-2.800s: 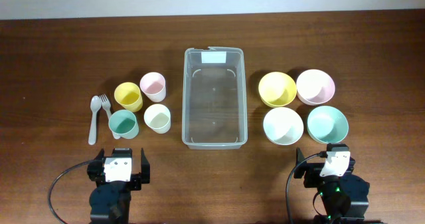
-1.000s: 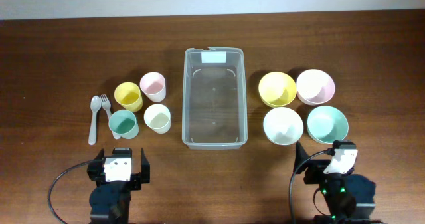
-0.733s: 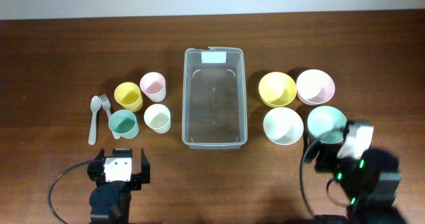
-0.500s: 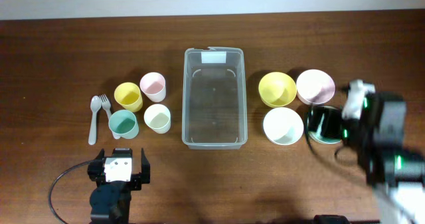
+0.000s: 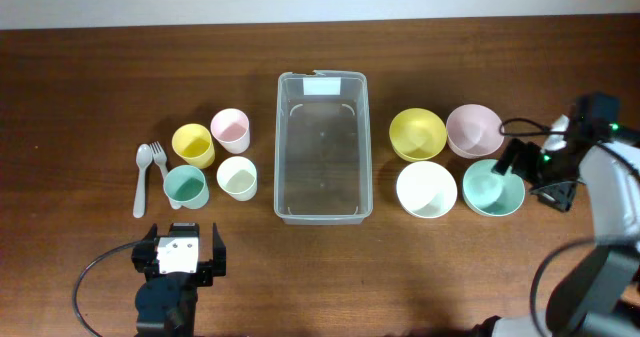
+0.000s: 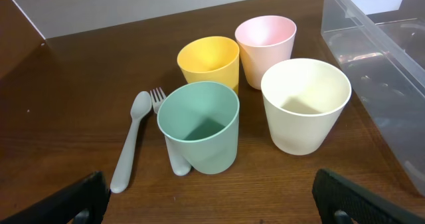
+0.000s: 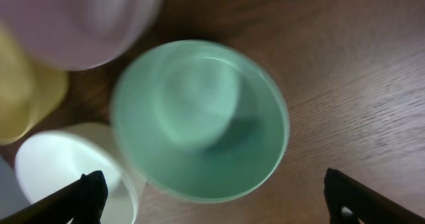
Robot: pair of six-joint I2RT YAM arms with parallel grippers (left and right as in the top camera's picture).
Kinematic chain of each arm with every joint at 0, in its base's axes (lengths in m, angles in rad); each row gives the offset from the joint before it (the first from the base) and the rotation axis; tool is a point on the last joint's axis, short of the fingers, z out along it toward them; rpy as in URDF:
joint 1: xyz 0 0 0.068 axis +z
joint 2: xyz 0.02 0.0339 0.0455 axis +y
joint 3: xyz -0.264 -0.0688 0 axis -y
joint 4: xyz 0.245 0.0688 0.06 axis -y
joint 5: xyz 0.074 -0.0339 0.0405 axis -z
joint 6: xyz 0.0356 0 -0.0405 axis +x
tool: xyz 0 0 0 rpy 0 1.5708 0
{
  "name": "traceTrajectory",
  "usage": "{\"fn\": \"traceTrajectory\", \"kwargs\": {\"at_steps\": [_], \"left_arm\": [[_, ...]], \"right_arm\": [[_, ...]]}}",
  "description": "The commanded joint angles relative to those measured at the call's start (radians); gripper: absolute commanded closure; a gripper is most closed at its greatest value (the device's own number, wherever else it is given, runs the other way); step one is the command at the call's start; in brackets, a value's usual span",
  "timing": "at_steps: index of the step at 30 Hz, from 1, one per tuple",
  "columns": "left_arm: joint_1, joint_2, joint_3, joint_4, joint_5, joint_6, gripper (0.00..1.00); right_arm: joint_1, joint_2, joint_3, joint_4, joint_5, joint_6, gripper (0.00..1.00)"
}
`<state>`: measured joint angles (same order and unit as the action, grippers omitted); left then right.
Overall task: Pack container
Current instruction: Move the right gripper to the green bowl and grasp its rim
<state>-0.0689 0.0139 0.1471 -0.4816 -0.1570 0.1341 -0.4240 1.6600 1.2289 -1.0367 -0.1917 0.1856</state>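
The clear plastic container [image 5: 322, 157] stands empty in the middle of the table, its pale label at the far end; its wall shows in the left wrist view [image 6: 392, 84]. My right gripper [image 5: 535, 175] is open and empty, hovering at the right edge of the teal bowl [image 5: 488, 189]; in the right wrist view the teal bowl [image 7: 199, 121] lies between and beyond the open fingers [image 7: 216, 207]. My left gripper [image 5: 180, 257] is open and empty near the front edge, below the cups; its fingers [image 6: 209, 201] frame the teal cup [image 6: 199, 127].
Left of the container stand the yellow cup [image 5: 192, 144], pink cup [image 5: 230, 129], cream cup [image 5: 237, 177] and teal cup [image 5: 185, 186], with a grey spoon [image 5: 142, 182] and fork [image 5: 158, 157]. To its right are the yellow bowl [image 5: 417, 134], pink bowl [image 5: 474, 129] and white bowl [image 5: 426, 188].
My right arm has swung from the front edge out to the right and back, turning beside the teal bowl. The left arm and all objects have not moved.
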Motion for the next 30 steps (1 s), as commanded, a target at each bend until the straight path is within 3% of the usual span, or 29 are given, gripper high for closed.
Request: {"fn": "traceTrajectory", "kwargs": {"at_steps": [1, 6, 11, 26, 30], "left_arm": [[0.006, -0.009, -0.010, 0.002, 0.007, -0.008, 0.00], [0.006, -0.009, -0.010, 0.002, 0.007, -0.008, 0.00], [0.006, -0.009, -0.010, 0.002, 0.007, -0.008, 0.00], [0.006, -0.009, -0.010, 0.002, 0.007, -0.008, 0.00], [0.006, -0.009, -0.010, 0.002, 0.007, -0.008, 0.00]], "right_arm": [[-0.053, 0.077, 0.018, -0.004, -0.101, 0.010, 0.03], [-0.058, 0.171, 0.018, 0.000, -0.112, 0.011, 0.24], [-0.062, 0.209, 0.014, 0.008, -0.112, 0.014, 0.36], [-0.102, 0.209, -0.107, 0.103, -0.104, 0.042, 0.37], [-0.136, 0.209, -0.110, 0.101, -0.111, 0.045, 0.61]]}}
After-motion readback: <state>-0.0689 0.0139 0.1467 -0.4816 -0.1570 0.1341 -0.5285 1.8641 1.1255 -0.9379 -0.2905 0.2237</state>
